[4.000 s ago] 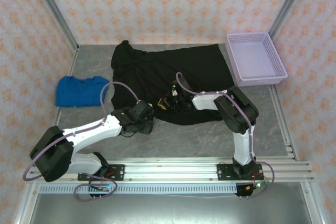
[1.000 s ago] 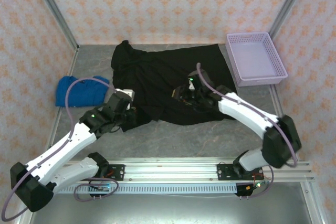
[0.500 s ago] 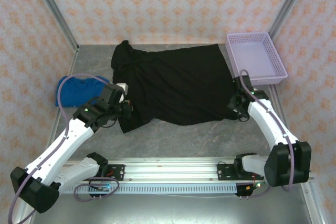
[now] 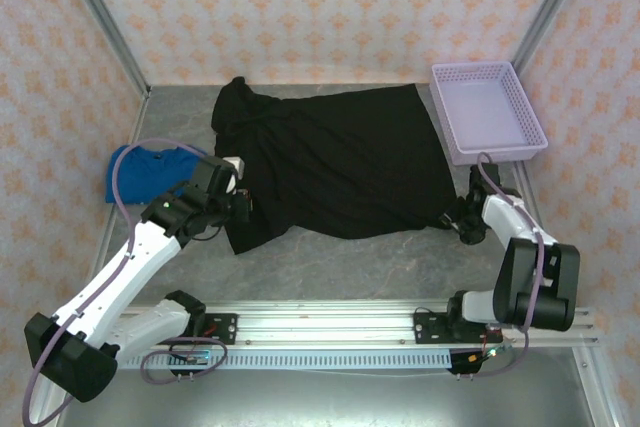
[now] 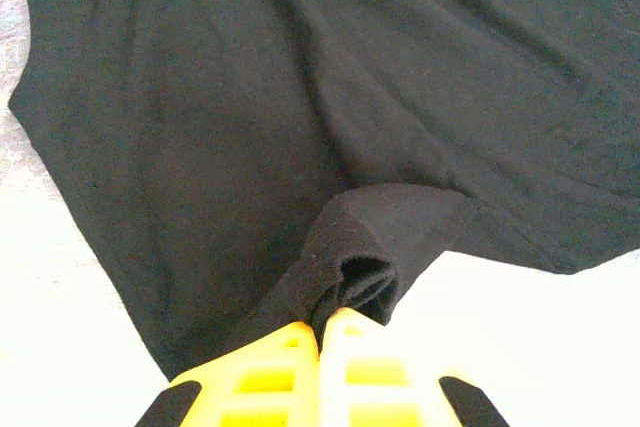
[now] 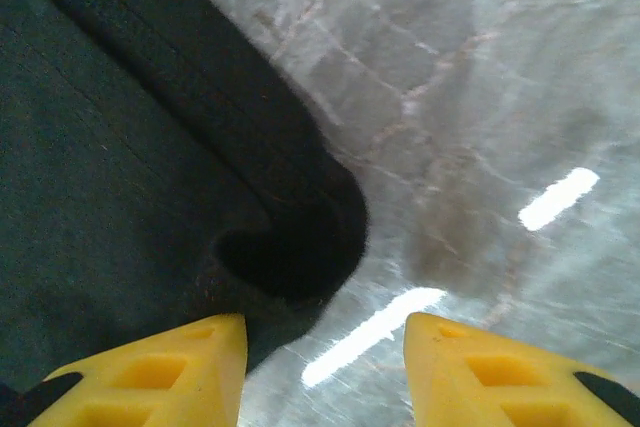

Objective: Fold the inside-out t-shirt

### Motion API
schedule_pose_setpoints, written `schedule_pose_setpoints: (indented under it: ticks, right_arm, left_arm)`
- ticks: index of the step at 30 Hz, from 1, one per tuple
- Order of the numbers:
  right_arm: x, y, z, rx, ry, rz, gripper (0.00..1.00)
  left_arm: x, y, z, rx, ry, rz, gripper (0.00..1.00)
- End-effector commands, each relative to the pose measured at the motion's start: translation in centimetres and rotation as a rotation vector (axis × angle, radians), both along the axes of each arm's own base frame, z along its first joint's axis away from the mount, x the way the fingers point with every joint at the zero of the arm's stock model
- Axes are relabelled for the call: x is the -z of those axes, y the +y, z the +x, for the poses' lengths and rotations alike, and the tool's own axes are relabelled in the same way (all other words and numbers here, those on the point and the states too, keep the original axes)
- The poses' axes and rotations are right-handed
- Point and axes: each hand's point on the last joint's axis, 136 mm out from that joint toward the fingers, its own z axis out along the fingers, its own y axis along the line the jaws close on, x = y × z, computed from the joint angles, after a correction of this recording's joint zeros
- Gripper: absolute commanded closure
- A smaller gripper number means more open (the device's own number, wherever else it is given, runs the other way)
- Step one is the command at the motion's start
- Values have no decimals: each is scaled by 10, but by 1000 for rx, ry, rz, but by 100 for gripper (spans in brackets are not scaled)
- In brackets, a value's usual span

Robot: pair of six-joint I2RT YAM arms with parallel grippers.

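Note:
The black inside-out t-shirt (image 4: 340, 157) lies spread across the middle of the grey table, bunched at its far left. My left gripper (image 4: 240, 205) sits at the shirt's near left edge. In the left wrist view this gripper (image 5: 322, 322) is shut on a rolled fold of the black cloth (image 5: 365, 267). My right gripper (image 4: 455, 219) is at the shirt's near right corner. The right wrist view shows it (image 6: 325, 332) open, with the curled corner of the shirt (image 6: 290, 247) just ahead of its left finger (image 6: 170, 372) and nothing held.
A folded blue garment (image 4: 150, 172) lies left of the shirt, behind my left arm. A lavender basket (image 4: 478, 67) stands at the back right, close to the shirt's right edge. Bare grey tabletop (image 4: 340, 262) runs between the shirt and the rail (image 4: 330, 327).
My right gripper has swung from the middle of the shirt to its near right corner. The shirt lies flatter and wider. My left gripper has drawn the left edge slightly outward and has closed.

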Motion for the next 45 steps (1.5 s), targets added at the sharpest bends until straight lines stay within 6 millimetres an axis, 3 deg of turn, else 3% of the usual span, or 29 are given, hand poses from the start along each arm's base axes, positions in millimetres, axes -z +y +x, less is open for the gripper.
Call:
schedule_pose_setpoints:
  ticks: [1, 8, 12, 17, 23, 28, 33, 36, 41, 45]
  right_arm:
    - [5, 3, 24, 0, -62, 37, 58]
    - [7, -5, 52, -13, -80, 9, 65]
    - [1, -9, 55, -21, -81, -16, 78]
    - [-18, -9, 28, -27, -78, -47, 88]
    - [-24, -1, -19, -7, -48, -38, 89]
    - [-28, 7, -35, 36, -86, -1, 91]
    - [-35, 14, -15, 13, -135, -2, 91]
    - [-35, 17, 4, -23, -134, -33, 84]
    - [-38, -7, 26, -56, -83, -177, 69]
    - [-48, -15, 21, -58, -86, -224, 62]
  left_arm:
    - [-16, 7, 5, -21, -42, 0, 100]
    - [-21, 21, 5, -59, -55, 21, 100]
    - [-24, 30, 5, -83, -59, 32, 100]
    - [-39, 49, 3, -130, -87, 62, 100]
    - [-61, 70, -2, -187, -136, 85, 100]
    - [-73, 92, -10, -239, -158, 143, 100]
    - [-71, 99, -10, -259, -146, 153, 100]
    - [-62, 95, -7, -247, -128, 135, 100]
    - [-55, 93, -4, -241, -111, 131, 100]
    - [-54, 91, -3, -232, -109, 122, 100]
